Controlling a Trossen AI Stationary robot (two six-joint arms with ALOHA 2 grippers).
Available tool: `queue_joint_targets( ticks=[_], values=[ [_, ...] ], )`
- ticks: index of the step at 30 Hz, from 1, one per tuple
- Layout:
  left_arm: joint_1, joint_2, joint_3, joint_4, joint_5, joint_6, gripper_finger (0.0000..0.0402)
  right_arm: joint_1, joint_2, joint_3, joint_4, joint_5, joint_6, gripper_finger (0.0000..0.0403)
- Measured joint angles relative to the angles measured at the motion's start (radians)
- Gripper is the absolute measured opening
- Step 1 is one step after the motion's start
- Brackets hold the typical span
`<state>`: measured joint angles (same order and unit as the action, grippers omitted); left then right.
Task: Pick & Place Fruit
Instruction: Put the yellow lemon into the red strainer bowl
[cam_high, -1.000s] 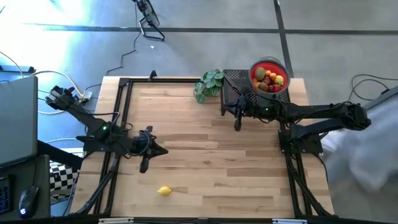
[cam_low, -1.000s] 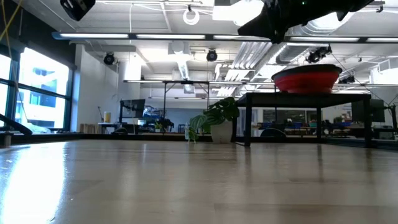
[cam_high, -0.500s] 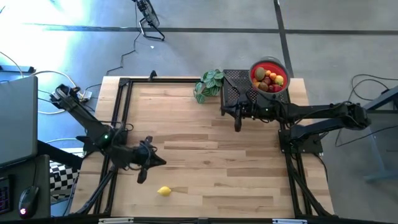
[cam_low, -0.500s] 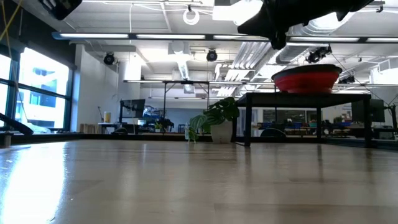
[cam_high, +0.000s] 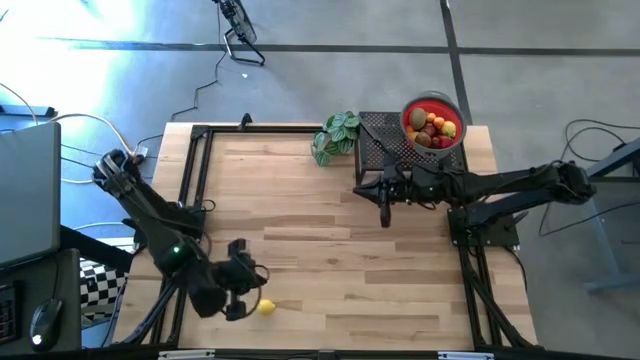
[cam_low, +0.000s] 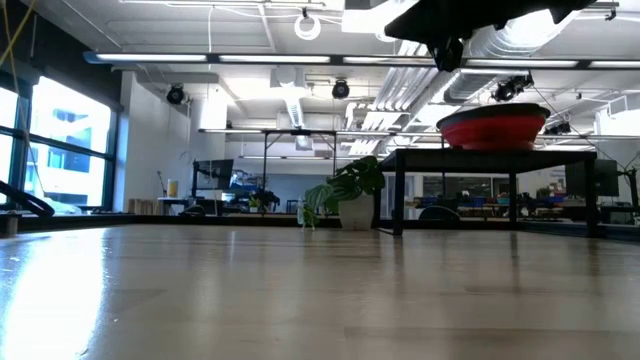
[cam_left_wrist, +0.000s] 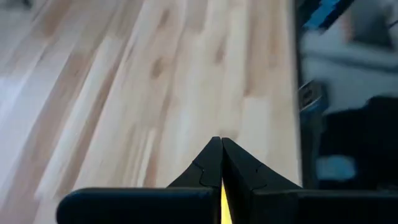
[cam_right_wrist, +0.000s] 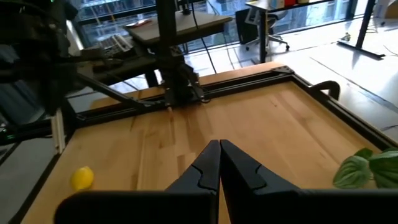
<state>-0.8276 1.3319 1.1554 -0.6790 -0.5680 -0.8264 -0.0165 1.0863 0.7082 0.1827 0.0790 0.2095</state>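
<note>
Left end effector (cam_high: 240, 303) is seen well above the near-left part of the desk (cam_high: 330, 250), fingers pressed together with nothing between them, as shown in the left wrist view. A yellow lemon (cam_high: 265, 308) lies on the desk below this end effector, on its right in the high view; they do not touch. In the left wrist view only a thin yellow sliver of it shows through the slit between the closed fingers (cam_left_wrist: 208, 168); the rest is hidden.

Right end effector (cam_high: 384, 213) hangs above the far-right part of the desk, fingers closed on nothing. Beyond it, toward the far-right corner, a red bowl (cam_high: 433, 106) sits on a black stand (cam_high: 375, 135), filled with small fruits (cam_high: 432, 128) in orange, red, yellow and brown; single kinds are hard to make out. A green leafy plant (cam_high: 335, 135) stands beside the stand.

In the low view the bowl's contents are hidden by its rim, the lemon is not seen, and only the dark underside of the right arm is cut off at the upper edge.
</note>
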Motion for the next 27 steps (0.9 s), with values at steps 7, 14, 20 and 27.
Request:
queue_joint_targets(
  ticks=[7,14,20,27],
  values=[
    [0.003,0.149,0.169,-0.303,0.168,-0.151,0.0000,0.043,0.000,0.000,-0.011,0.000,0.000,0.0002],
    [0.003,0.194,0.178,-0.312,0.305,-0.155,0.0000,0.050,0.000,0.000,-0.015,0.000,0.000,0.0002],
    [0.003,0.195,0.178,-0.310,0.307,-0.142,0.0004,0.050,0.000,0.000,-0.016,0.000,0.000,0.0002],
    [0.003,0.195,0.178,-0.309,0.347,-0.177,0.0082,0.050,0.000,0.000,-0.017,0.000,0.008,0.0002]
  ],
)
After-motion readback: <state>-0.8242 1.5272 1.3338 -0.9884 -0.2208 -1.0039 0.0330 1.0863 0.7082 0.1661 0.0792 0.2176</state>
